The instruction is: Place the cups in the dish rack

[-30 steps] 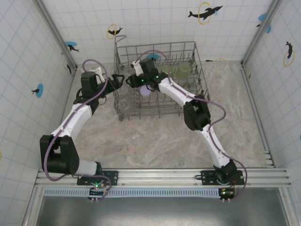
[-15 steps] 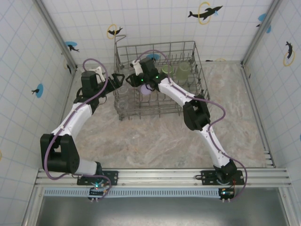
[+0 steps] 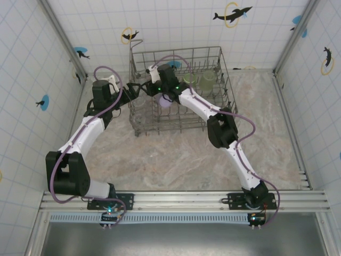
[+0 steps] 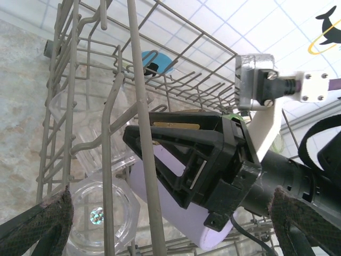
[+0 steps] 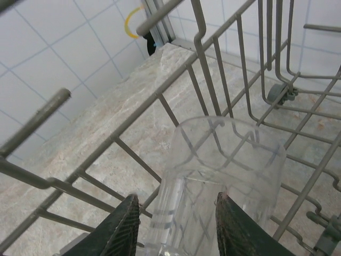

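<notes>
The dish rack (image 3: 226, 90) stands at the back of the table. Inside its left end a lilac cup (image 3: 165, 103) lies on its side, seen also as the lilac cup (image 4: 176, 213) in the left wrist view. My right gripper (image 3: 143, 87) reaches into the rack's left end. Its fingers (image 5: 123, 224) straddle a clear cup (image 5: 224, 154); the right pad touches the wall and the left pad stands a little off it. My left gripper (image 3: 133, 92) hangs wide open just outside the rack's left wall, holding nothing. Two more clear cups (image 4: 101, 213) sit below the wires.
Two pale green cups (image 3: 206, 81) stand in the rack's back right part. Rack wires (image 4: 144, 133) run between my left gripper and the right gripper's black fingers (image 4: 160, 144). Tiled walls close in on three sides; bare marbled table (image 3: 176, 154) lies in front of the rack.
My right gripper has moved left toward the rack's left wall and its jaws have narrowed round the clear cup. The left gripper has stayed wide open at the rack's side.
</notes>
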You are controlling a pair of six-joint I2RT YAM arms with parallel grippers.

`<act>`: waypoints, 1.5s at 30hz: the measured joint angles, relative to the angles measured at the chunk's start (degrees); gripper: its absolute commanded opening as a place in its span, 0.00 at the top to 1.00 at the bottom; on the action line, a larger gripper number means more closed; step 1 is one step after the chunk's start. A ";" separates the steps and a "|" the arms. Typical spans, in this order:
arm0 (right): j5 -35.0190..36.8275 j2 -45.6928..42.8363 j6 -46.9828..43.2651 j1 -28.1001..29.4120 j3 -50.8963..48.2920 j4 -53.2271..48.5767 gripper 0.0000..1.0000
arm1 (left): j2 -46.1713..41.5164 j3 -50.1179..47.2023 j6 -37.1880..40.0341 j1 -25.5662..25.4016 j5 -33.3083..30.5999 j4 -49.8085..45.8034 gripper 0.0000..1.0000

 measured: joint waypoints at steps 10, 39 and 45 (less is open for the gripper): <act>1.05 -0.85 -0.72 -1.03 0.00 -1.38 0.32 | 0.00 0.24 0.55 -0.04 -0.57 -0.55 0.03; 2.64 -2.86 0.00 -1.11 -1.03 -1.49 0.08 | 6.32 14.75 2.86 2.56 -7.65 -4.31 0.03; 4.04 -13.99 0.61 -3.48 -7.02 -2.40 0.01 | 7.37 22.05 4.63 1.20 -9.55 -6.36 0.03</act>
